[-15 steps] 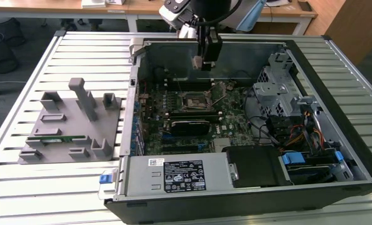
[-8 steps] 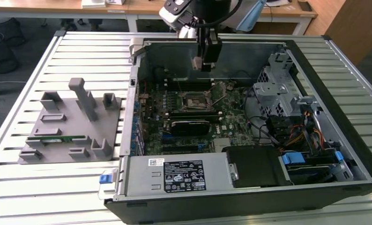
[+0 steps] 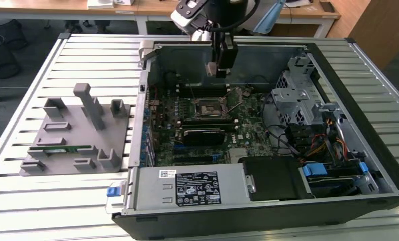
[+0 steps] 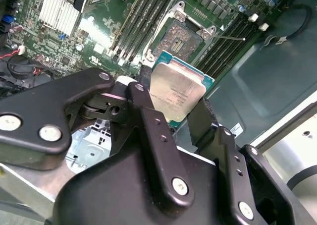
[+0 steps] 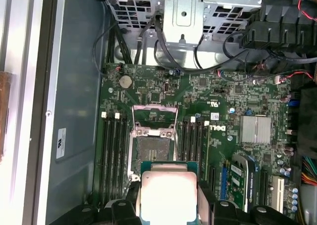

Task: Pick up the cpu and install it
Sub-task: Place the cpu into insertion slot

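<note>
Beneath the fingers (image 3: 221, 64), from my remote seat, I see the slatted metal counter (image 3: 85, 55) carrying an open computer case (image 3: 186, 221) that lies on its side. Well off toward the exterior view's left of the fingers, a grey fixture (image 3: 72, 130) rests on the same counter with a green memory stick (image 3: 65, 149) lying in it. Directly under the fingers, inside the case, sits the green motherboard (image 5: 233, 91). Its socket (image 5: 152, 145) lies just ahead of the fingertips in the first wrist view, contacts exposed and its retention frame (image 5: 154, 117) swung up. The fingers hang over the far part of the case, clear of the board. I read them as clamped on the cpu (image 4: 176, 93). One black finger presses each of two opposite edges, and the silvery top faces both wrist views. The cpu is held in the air above the motherboard, near the socket but apart from it.
</note>
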Controlling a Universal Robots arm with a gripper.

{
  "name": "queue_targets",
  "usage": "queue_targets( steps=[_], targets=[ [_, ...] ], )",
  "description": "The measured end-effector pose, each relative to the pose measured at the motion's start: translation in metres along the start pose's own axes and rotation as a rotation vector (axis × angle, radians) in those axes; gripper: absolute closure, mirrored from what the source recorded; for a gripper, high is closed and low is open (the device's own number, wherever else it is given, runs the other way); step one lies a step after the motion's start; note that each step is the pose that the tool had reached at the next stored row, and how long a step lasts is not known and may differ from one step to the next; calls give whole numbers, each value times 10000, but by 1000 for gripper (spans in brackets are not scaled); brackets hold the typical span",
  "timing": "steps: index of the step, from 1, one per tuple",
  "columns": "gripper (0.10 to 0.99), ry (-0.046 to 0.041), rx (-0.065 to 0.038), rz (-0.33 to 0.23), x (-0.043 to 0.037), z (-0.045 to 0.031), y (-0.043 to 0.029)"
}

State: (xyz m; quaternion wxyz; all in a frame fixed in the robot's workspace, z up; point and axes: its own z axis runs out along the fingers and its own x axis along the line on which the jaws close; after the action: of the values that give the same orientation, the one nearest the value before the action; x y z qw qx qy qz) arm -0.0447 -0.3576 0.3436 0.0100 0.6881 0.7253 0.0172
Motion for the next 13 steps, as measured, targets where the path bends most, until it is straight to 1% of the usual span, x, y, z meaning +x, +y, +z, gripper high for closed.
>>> queue_targets(
  steps=[13],
  targets=[
    [545,7,-1,0,0,52,-2]
  ],
)
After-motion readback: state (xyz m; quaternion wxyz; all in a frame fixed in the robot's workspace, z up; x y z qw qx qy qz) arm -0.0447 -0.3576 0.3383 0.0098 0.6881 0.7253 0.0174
